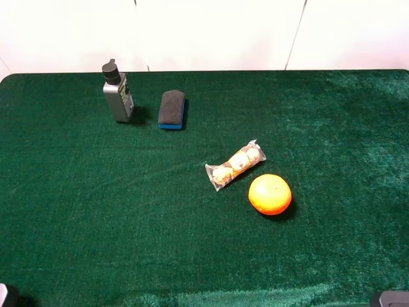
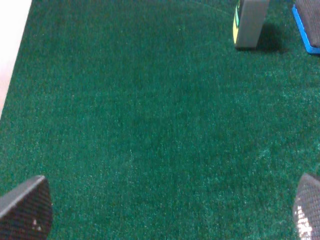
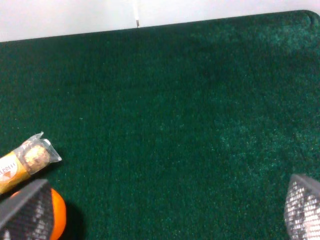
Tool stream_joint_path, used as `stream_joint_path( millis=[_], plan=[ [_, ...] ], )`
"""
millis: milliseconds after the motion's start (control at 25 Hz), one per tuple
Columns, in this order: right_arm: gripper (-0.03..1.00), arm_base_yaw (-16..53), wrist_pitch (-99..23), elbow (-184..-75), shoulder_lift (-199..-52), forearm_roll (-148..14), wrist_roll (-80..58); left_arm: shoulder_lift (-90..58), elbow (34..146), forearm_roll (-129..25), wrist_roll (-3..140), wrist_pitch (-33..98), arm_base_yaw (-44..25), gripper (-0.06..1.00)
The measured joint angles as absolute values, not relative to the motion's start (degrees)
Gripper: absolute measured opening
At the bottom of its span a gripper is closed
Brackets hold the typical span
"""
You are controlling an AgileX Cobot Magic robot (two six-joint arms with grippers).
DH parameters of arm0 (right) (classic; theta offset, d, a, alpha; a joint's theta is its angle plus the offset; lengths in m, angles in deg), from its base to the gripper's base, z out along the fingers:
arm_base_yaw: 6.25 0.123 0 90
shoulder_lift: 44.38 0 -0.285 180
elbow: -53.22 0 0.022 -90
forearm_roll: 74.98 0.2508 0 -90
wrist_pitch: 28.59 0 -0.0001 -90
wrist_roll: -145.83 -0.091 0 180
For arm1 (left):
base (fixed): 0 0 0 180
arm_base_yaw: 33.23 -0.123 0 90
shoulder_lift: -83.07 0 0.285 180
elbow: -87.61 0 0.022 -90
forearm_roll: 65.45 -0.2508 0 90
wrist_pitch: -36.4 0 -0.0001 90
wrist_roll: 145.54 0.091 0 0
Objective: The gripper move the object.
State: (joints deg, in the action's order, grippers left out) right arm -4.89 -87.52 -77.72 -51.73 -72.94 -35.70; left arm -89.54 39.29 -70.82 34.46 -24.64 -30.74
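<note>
A green felt-covered table [image 1: 96,211] holds a grey bottle with a black cap [image 1: 117,93] standing upright near the far edge, a black-and-blue eraser [image 1: 172,109] beside it, and a clear packet of beige balls [image 1: 236,164] lying mid-table.

Bright orange fruit [image 1: 270,194] on dark green cloth [image 1: 96,204] — grey bottle [image 1: 118,94], black-and-blue eraser [image 1: 172,109].

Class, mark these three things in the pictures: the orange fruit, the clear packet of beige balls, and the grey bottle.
orange fruit [image 1: 270,194], exterior high view, centre of its top.
clear packet [image 1: 236,164], exterior high view, middle ball.
grey bottle [image 1: 119,97], exterior high view, mid body below the black cap.
</note>
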Motion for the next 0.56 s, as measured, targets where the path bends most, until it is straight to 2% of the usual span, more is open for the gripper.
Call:
stream_joint_path(
  millis=[560],
  plan=[
    [0.69, -4.9, -87.5, -77.7, -51.7, -72.9, -35.7, -89.6, 39.3, -70.8, 34.5, -24.6, -30.7, 0.98]
  ],
)
